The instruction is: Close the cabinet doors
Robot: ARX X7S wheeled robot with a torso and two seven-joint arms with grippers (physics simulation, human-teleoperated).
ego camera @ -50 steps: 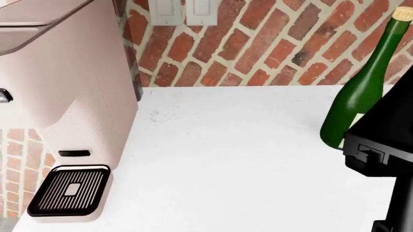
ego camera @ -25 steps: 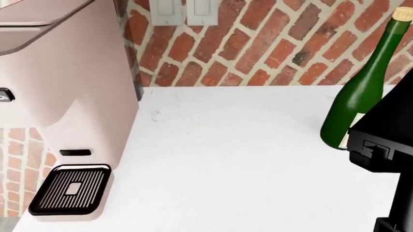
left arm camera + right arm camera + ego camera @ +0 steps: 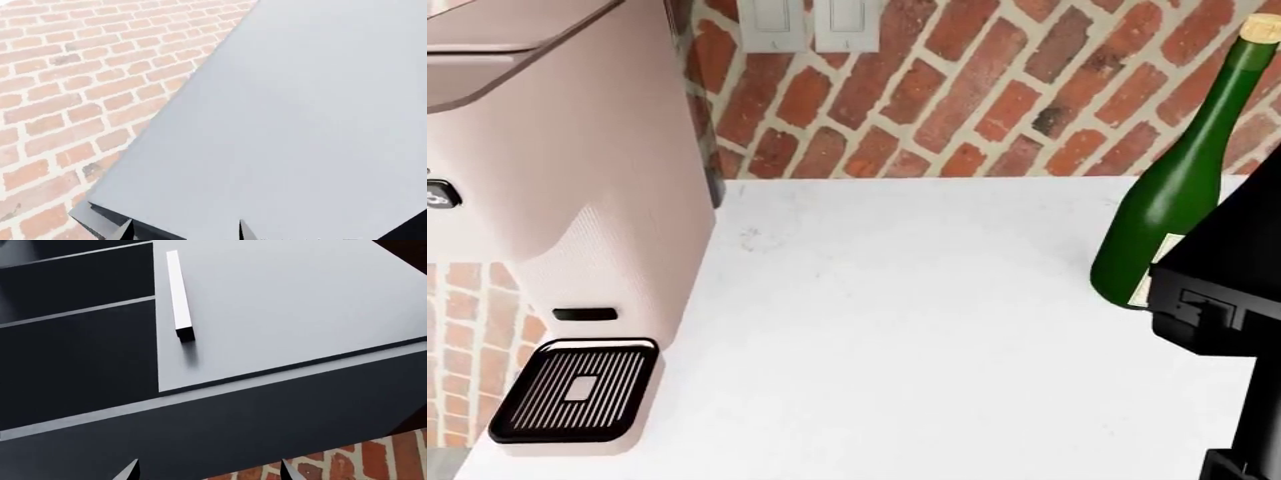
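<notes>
in the head view the change over the last second is small: the pink coffee machine (image 3: 561,200) and its drip tray (image 3: 571,392) have slid a touch right and up in the picture, so the head or torso has shifted slightly. the black right arm (image 3: 1228,290) at the right edge has crept outward, uncovering a bit more of the green bottle (image 3: 1181,190) on the white counter (image 3: 921,330). nothing on the counter has itself moved.

the cabinet does not show in the head view at all; it appears only through the wrist cameras. the right wrist view shows a grey cabinet door (image 3: 280,305) with a pale bar handle (image 3: 179,295), standing beside dark open shelves (image 3: 73,340), so this side looks not yet closed. the right pincer (image 3: 210,471) shows only two tips spread apart with nothing between them, near the cabinet's lower edge.

the left wrist view is filled by a flat grey panel (image 3: 300,115), probably the other door, against the brick wall (image 3: 80,85). the left pincer (image 3: 183,232) is likewise spread and empty, its tips close to the panel; contact i cannot tell.

my read: both arms are raised to the doors, pushing barely begun.
</notes>
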